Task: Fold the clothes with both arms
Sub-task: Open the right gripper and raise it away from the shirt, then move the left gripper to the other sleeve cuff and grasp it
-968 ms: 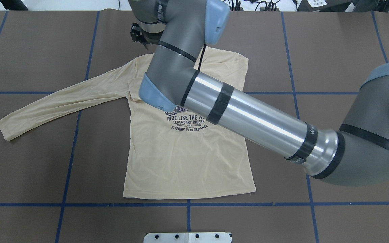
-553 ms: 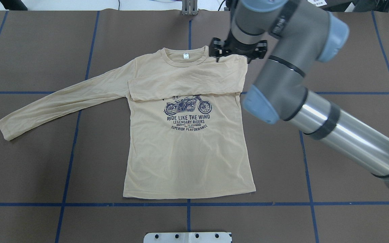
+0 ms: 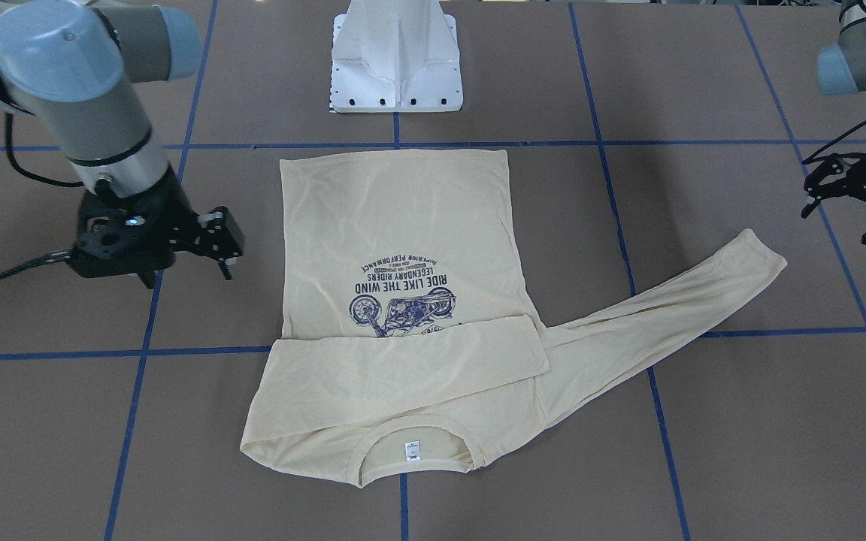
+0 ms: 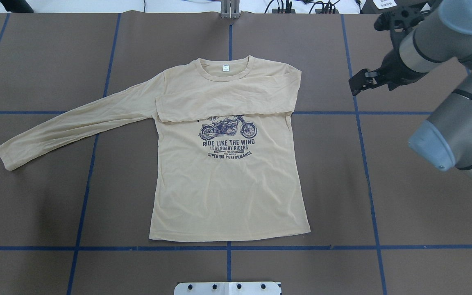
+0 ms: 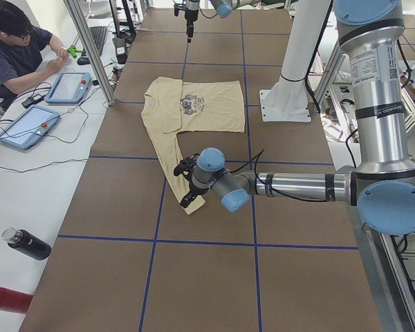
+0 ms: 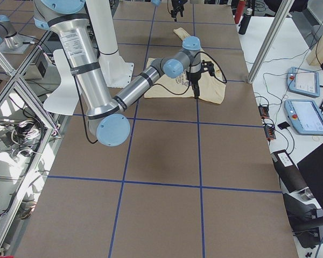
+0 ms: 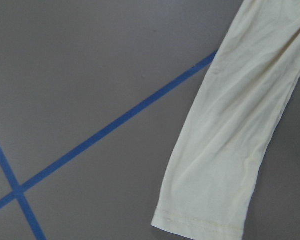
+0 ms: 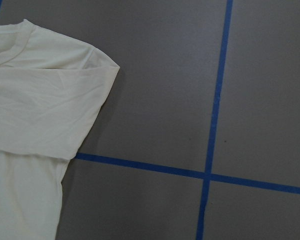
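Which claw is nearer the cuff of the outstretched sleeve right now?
Left. The left claw is just beside the cuff; the right claw is across the shirt, off its folded-sleeve side.

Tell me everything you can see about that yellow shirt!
The shirt is pale cream-yellow, thin and softly wrinkled, lying flat, front up, on the brown table. A navy motorcycle print reading "Ride like the wind" sits on the chest, and a small white neck tag shows inside the round collar. One long sleeve is folded across the chest, covering the print's top edge. The other sleeve stretches out toward the robot's left. Only the table touches it.
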Robot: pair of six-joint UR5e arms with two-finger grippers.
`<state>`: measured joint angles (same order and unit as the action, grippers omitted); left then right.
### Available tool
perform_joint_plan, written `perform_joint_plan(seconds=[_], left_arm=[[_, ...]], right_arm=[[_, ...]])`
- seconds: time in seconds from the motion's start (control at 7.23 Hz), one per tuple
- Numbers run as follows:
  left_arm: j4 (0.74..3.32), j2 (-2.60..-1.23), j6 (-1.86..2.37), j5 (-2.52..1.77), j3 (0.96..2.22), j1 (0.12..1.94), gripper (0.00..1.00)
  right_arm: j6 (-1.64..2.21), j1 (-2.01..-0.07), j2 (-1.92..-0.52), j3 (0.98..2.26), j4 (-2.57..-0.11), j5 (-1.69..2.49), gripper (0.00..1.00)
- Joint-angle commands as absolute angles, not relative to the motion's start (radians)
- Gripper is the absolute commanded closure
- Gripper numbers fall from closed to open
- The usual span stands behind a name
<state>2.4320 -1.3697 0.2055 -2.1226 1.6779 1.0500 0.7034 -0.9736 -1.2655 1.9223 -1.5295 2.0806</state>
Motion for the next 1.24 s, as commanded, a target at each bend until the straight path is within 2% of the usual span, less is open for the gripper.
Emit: perform_joint_plan(seconds=[0.0, 0.41, 0.83, 0.97, 1.11], left_arm=[[2.439, -1.367, 0.215, -2.064, 1.668, 0.973, 0.03], [2.441, -1.391, 0.215, -2.039, 1.611, 0.924, 0.18], [2.441, -1.396, 0.215, -2.028, 1.606, 0.893, 0.31], [2.441, -1.397, 0.215, -2.028, 1.606, 0.891, 0.43], [2.441, -1.397, 0.215, -2.028, 1.606, 0.891, 0.61]], right_arm=[[0.672, -1.023, -1.367, 1.931, -1.428, 2.152, 0.0], [0.673, -1.023, -1.368, 1.933, -1.428, 2.152, 0.0], [0.673, -1.023, -1.368, 1.933, -1.428, 2.154, 0.0], [0.673, -1.023, -1.368, 1.933, -1.428, 2.154, 0.0], [0.673, -1.023, -1.37, 1.934, -1.428, 2.152, 0.0]])
